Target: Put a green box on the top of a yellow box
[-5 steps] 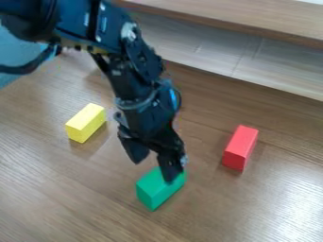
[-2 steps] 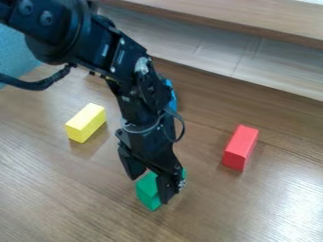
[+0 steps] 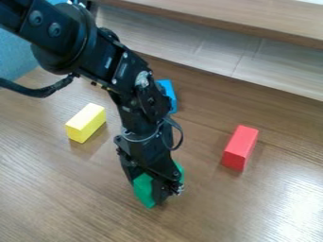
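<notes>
Where the view began at the far left, a blue-grey surface showed in the upper corner, and a black cable ran in from the left edge, curving up to join the arm. Below the cable and a little to its right, the yellow box lay on the wood-grained bench, its long side slanting up to the right, with nothing on its top and a soft shadow falling to its right. The arm came in from the upper left corner, bent at a thick round joint, and dropped down through the middle of the view. At its lower end the claw pointed down and was grasping the green box, one finger on either side. The green box was low on the bench, well apart from the yellow box and nearer the front, partly hidden by the claw, with green showing to the left and right of it. Farther back, just beside the arm, stood a blue box, partly covered by it. To the right, the red box lay apart from the others, slanted. A pale wooden panel stretched behind it, under a brown ledge.
</notes>
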`<state>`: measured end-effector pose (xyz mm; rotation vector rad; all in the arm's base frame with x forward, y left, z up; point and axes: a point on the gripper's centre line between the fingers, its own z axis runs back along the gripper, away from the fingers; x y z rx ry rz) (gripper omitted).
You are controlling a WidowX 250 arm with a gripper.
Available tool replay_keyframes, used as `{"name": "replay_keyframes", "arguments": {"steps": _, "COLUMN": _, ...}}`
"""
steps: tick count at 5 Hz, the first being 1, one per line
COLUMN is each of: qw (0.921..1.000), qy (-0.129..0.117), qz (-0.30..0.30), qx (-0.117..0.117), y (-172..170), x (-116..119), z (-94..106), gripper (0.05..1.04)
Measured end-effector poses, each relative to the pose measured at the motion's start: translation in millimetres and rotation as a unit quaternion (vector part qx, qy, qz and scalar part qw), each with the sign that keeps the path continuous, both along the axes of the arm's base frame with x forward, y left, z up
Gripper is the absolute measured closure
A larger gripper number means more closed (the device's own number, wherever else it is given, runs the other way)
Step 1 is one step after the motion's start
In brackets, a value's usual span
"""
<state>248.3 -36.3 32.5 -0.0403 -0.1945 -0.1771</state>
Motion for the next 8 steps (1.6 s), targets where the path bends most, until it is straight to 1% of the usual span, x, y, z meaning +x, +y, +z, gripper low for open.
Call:
{"name": "replay_keyframes", "arguments": {"steps": 1, "qw": 0.9999, "qy": -0.005, "qz": 0.009, "qx": -0.004, "y": -0.8, "x": 1.8, "z": 0.4, "gripper": 0.494}}
{"name": "replay_keyframes", "arguments": {"steps": 2, "qw": 0.9994, "qy": -0.004, "qz": 0.031, "qx": -0.014, "y": 9.7, "x": 4.5, "z": 7.3, "gripper": 0.494}}
{"name": "replay_keyframes", "arguments": {"steps": 3, "qw": 0.9969, "qy": -0.025, "qz": 0.072, "qx": -0.021, "y": 40.7, "x": 13.8, "z": 27.6, "gripper": 0.494}}
{"name": "replay_keyframes", "arguments": {"steps": 4, "qw": 0.9943, "qy": -0.030, "qz": 0.098, "qx": -0.027, "y": 66.6, "x": 19.6, "z": 37.7, "gripper": 0.494}}
{"name": "replay_keyframes", "arguments": {"steps": 5, "qw": 0.9887, "qy": -0.041, "qz": 0.142, "qx": -0.023, "y": 105.3, "x": 22.2, "z": 49.8, "gripper": 0.494}}
{"name": "replay_keyframes", "arguments": {"steps": 7, "qw": 0.9803, "qy": -0.042, "qz": 0.192, "qx": -0.021, "y": 149.3, "x": 24.7, "z": 52.6, "gripper": 0.494}}
{"name": "replay_keyframes", "arguments": {"steps": 8, "qw": 0.9789, "qy": -0.038, "qz": 0.200, "qx": -0.020, "y": 160.3, "x": 24.5, "z": 50.5, "gripper": 0.494}}
